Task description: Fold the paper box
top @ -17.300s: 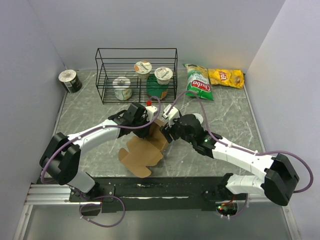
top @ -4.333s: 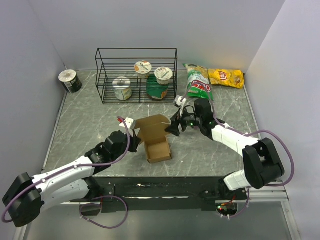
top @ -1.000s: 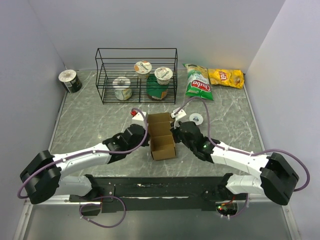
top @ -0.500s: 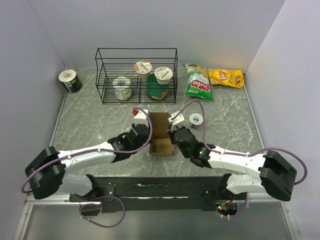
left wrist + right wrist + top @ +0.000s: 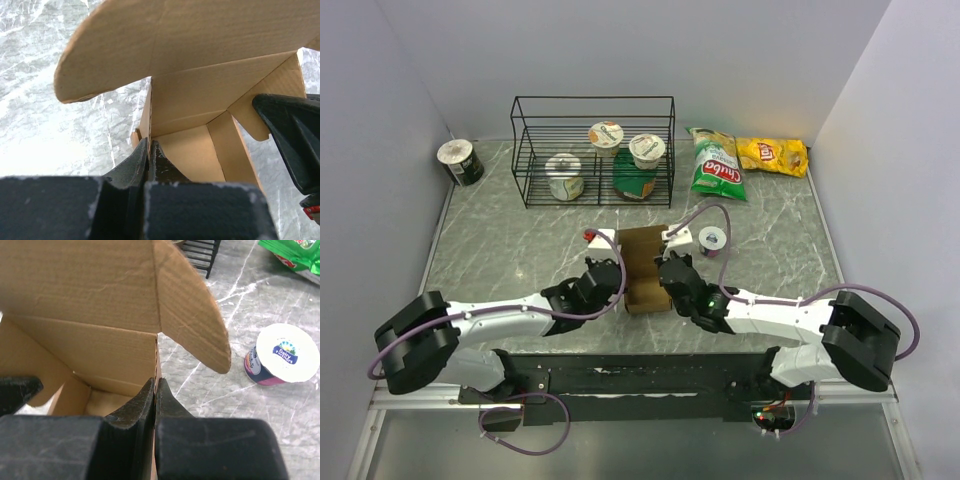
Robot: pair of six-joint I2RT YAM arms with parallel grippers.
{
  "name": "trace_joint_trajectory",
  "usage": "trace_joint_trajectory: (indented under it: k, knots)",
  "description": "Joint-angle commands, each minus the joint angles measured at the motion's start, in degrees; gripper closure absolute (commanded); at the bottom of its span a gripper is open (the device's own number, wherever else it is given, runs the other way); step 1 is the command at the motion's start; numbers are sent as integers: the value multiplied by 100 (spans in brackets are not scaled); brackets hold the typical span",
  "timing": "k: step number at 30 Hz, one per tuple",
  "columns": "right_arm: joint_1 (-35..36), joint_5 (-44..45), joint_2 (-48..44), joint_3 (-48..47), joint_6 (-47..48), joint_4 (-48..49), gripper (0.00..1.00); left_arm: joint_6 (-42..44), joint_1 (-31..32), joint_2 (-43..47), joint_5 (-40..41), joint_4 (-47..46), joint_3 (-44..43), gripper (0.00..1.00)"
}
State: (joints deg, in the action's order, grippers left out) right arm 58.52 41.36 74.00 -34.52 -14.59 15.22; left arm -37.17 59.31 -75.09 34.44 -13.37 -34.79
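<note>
Right now the left claw [image 5: 149, 152] pinches one side wall of the paper box [image 5: 642, 258] and the right claw [image 5: 156, 390] pinches the opposite wall, lid flap [image 5: 95, 285] rising just beyond both. Light, stiff cardboard, I'd guess, easily creased; grip edges near folds.

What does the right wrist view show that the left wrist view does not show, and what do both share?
Only the right wrist view: a yogurt cup with a white lid, a corner of a green snack bag, part of a black wire rack, and the right gripper pinching one wall of the plain brown cardboard box. Only the left wrist view: the left gripper pinching the opposite wall. Both: the box's open inside, its raised lid flap, and the grey marbled table.
</note>
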Motion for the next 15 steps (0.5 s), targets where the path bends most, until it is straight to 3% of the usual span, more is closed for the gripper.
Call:
trace_joint_trajectory:
  k: [1,15]
  knots:
    - [168,-322,150,-230,-737,7,100,-396,300,-269,-341,-412,95,99]
    - [335,-58,-8,103,-1485,-546,100,-791,792,-498,493,-158,306,99]
